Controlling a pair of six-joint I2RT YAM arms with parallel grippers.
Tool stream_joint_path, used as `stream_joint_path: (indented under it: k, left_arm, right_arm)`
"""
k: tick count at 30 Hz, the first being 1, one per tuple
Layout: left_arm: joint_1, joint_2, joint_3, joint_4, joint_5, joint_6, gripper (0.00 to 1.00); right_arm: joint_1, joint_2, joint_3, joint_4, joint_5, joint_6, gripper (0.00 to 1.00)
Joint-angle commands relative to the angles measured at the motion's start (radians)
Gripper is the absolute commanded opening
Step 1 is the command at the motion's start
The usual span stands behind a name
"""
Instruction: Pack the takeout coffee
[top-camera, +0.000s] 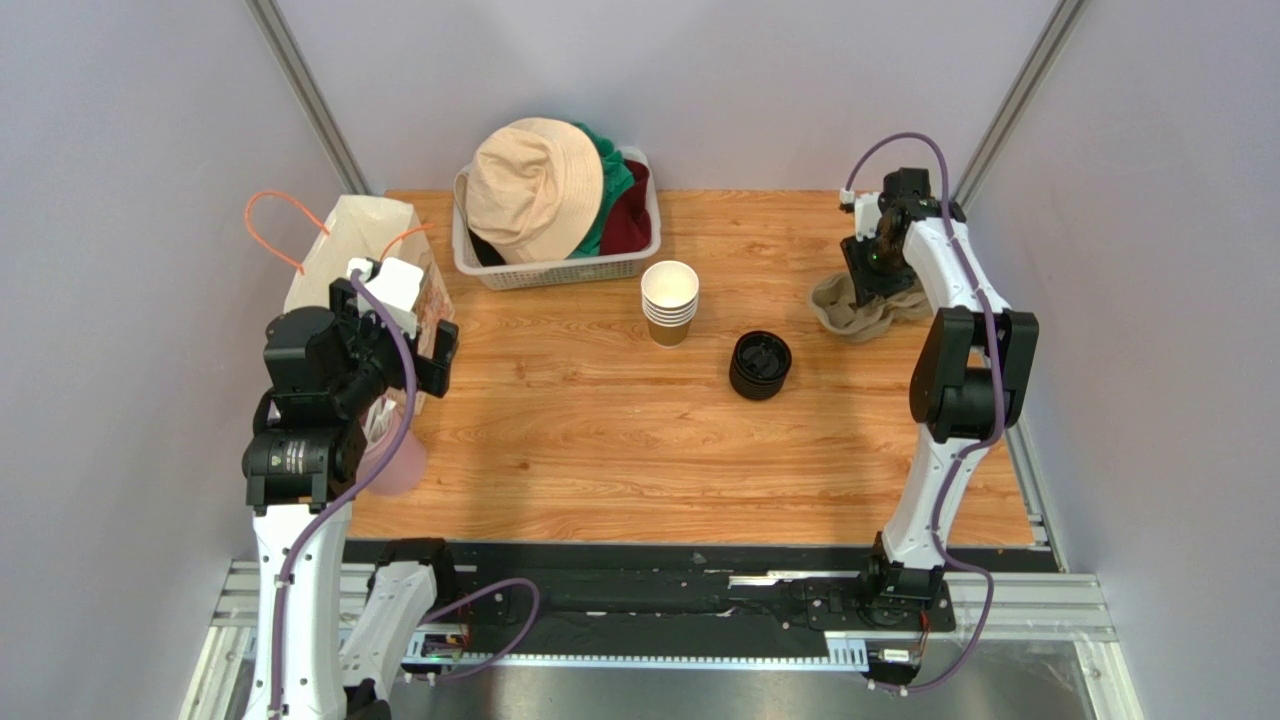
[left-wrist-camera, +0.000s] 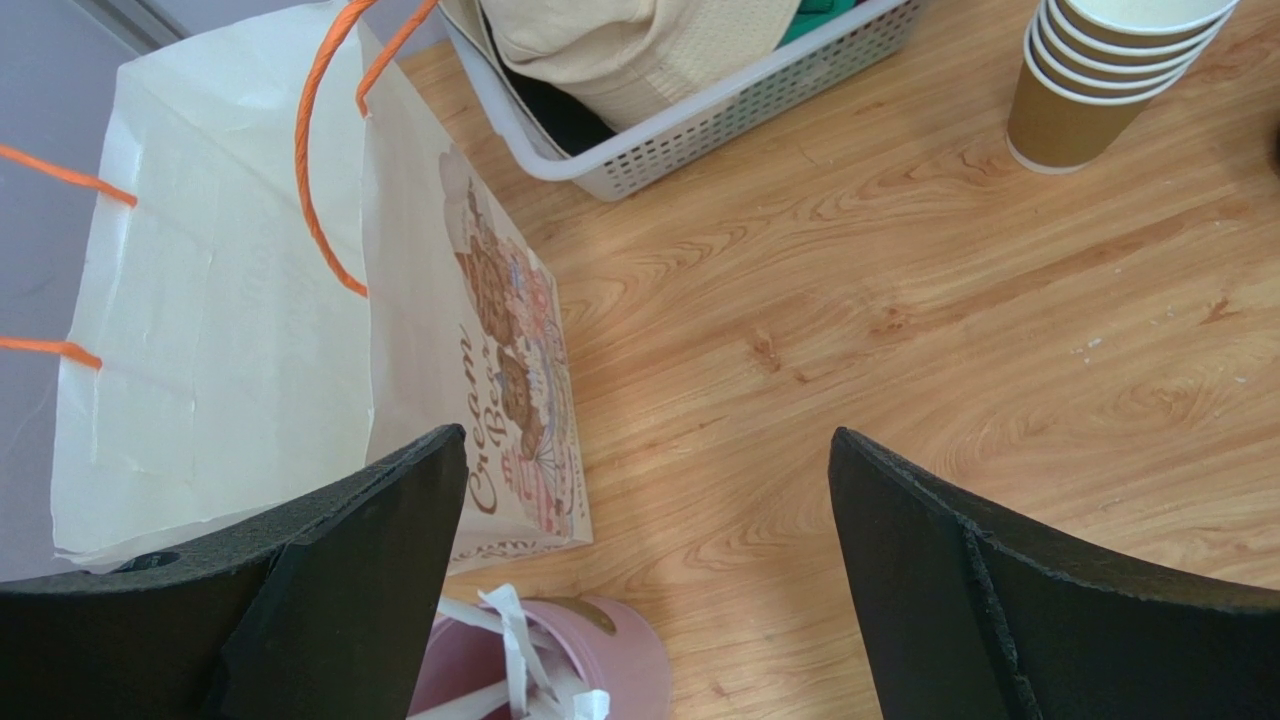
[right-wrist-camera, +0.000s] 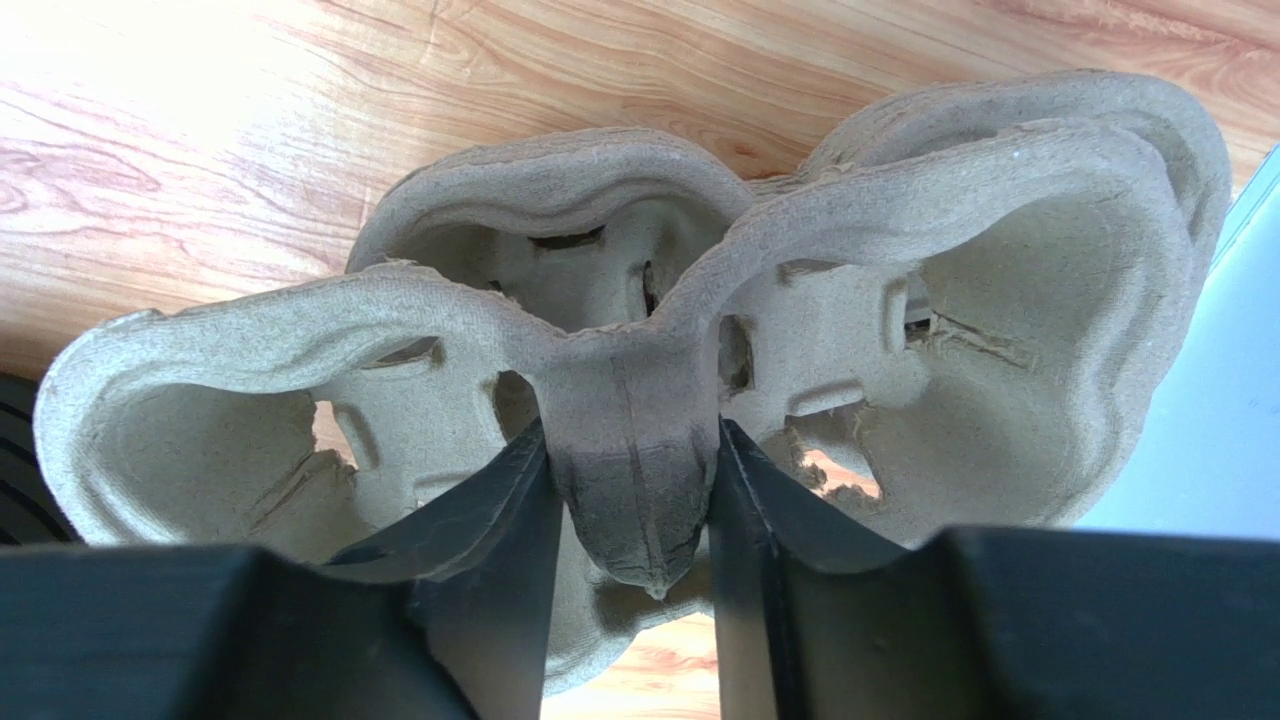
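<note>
Right gripper (right-wrist-camera: 631, 465) is clamped on the middle ridge of the pulp cup carrier (right-wrist-camera: 962, 300), well off to the right of the basket (top-camera: 556, 270). Paper cups (top-camera: 669, 300) sit just by its near right corner. Lift slow and level so you don't tear that ridge.

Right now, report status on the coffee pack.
Left gripper open beside paper bag. Right gripper shut on pulp carrier. Cup stack and black lids mid-table, ungripped. Bare table between cups and bag.
</note>
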Motion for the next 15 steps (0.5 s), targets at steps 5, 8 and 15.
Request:
stream_joint_path:
  k: [5,8,15]
  left_arm:
    - [0.005,-0.008,0.004,0.031,0.014,0.004,0.99]
    - [0.005,0.001,0.043,0.025,-0.018,0.027,0.99]
    - [0.005,0.078,0.221,0.030,-0.235,0.206,0.99]
  right_arm:
    - [0.006,-0.033,-0.002,0.021,-0.036,0.003,0.31]
    - [0.006,-0.076,0.000,0.021,-0.046,0.003,0.31]
    - [0.007,-0.198,0.000,0.020,-0.105,0.022,0.31]
